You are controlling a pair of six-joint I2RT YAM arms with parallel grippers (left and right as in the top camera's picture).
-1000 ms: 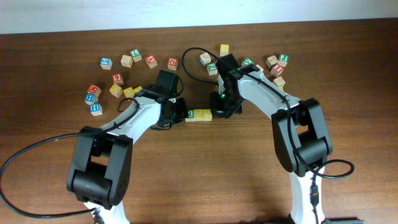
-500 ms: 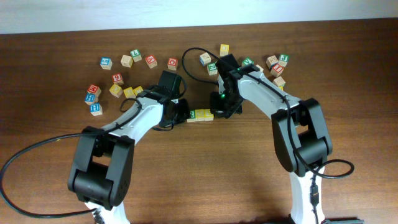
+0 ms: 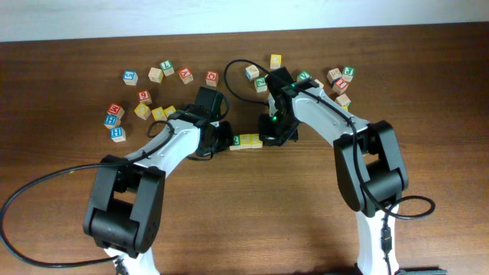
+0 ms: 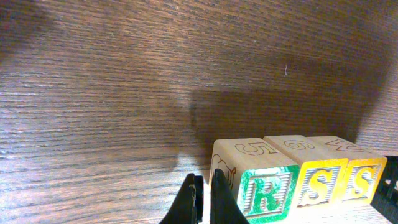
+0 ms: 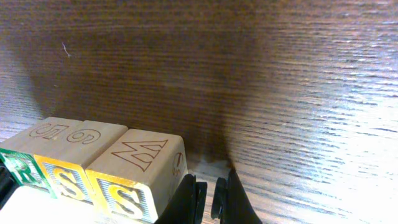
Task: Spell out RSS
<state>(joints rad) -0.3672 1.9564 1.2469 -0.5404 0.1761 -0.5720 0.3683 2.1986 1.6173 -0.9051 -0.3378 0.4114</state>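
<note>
Three letter cubes stand in a row at the table's middle, reading RSS: the pale cube with a green R (image 4: 264,190) (image 3: 235,141), then a yellow S cube (image 4: 317,183) (image 3: 245,141) and a second yellow S cube (image 4: 360,180) (image 3: 254,141). They touch side by side. My left gripper (image 4: 204,186) (image 3: 224,141) is shut and empty, its fingers against the R cube's left side. At the other end my right gripper (image 5: 211,186) (image 3: 269,140) is shut on nothing, close beside the outer S cube (image 5: 134,168). In the right wrist view the middle S cube (image 5: 74,162) and the R cube (image 5: 18,158) follow leftward.
Several loose letter cubes lie scattered at the back left (image 3: 130,76) and back right (image 3: 340,76), with a few behind the arms near the middle (image 3: 252,72). A black cable (image 3: 46,183) loops over the table at the front left.
My left gripper slid a little to the right, up against the R cube, then stopped. The right arm has held still.
</note>
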